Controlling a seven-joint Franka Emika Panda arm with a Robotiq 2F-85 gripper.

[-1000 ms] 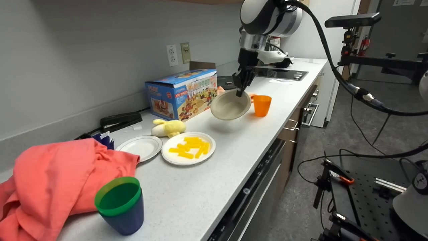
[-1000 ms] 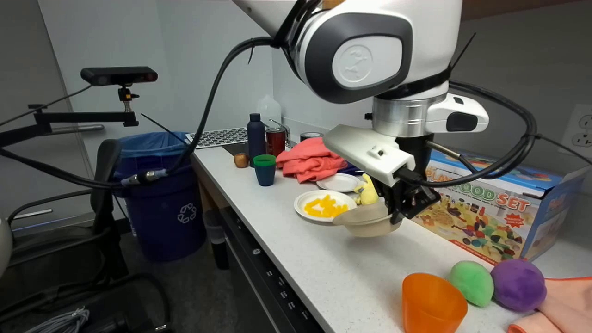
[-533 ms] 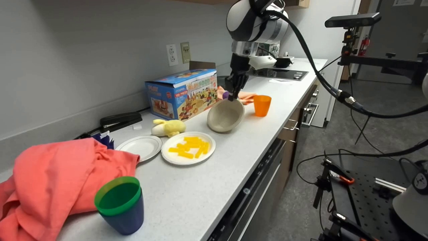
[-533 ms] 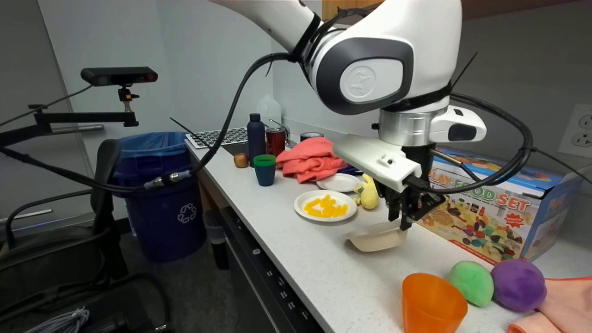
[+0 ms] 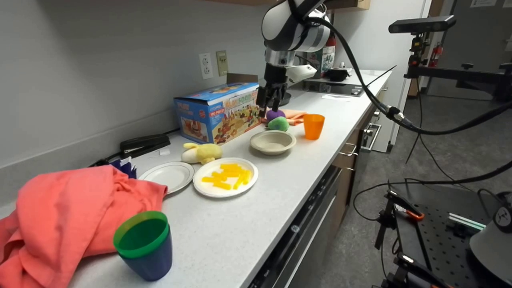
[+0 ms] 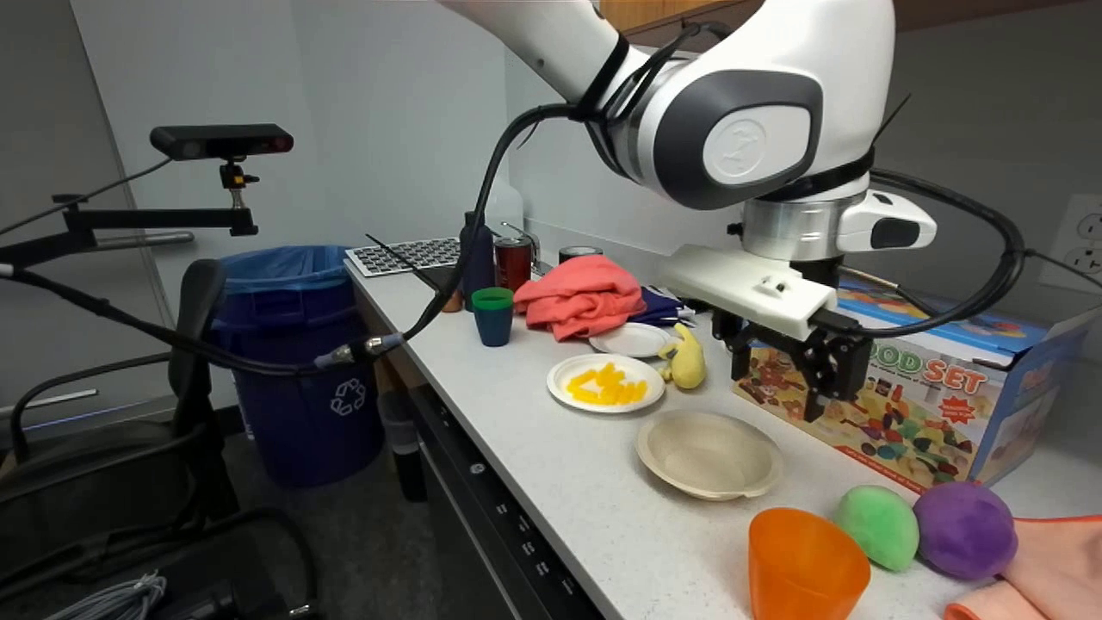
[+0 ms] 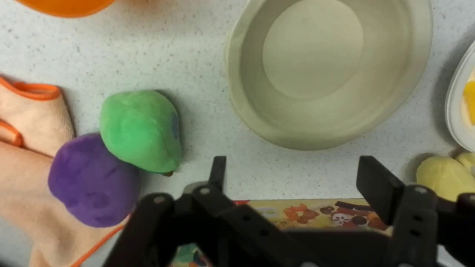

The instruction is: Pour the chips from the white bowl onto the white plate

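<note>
All of the pouring looks done, going by the things on the pale speckled bench, taken left to right in an exterior view. A slightly narrower round white plate lies toward the left, with no part in the task. Next, a pale yellow, lumpy, soft-looking item lies close behind the wider, plain, flat, round white plate; whether these 2 touch is unclear. On that wider plate lie the bright yellow-orange, strip-shaped chips, loosely spread inside the rim.

Further right, the black mechanical hand hangs above the bench, its jaws spread wide with nothing pinched between them, as the wrist view shows. Near it but apart from the jaws, the shallow, round, off-white bowl sits upright on the bench, and no chips show inside. A tapered orange cup stands to its right. Probably all that is left is for the hand to draw away.

In the frame from 0.5 s earlier, the bowl leans, its raised rim up at the jaws. Now it rests flat, free of the hand; the chips and their plate look the same in both frames.
</note>
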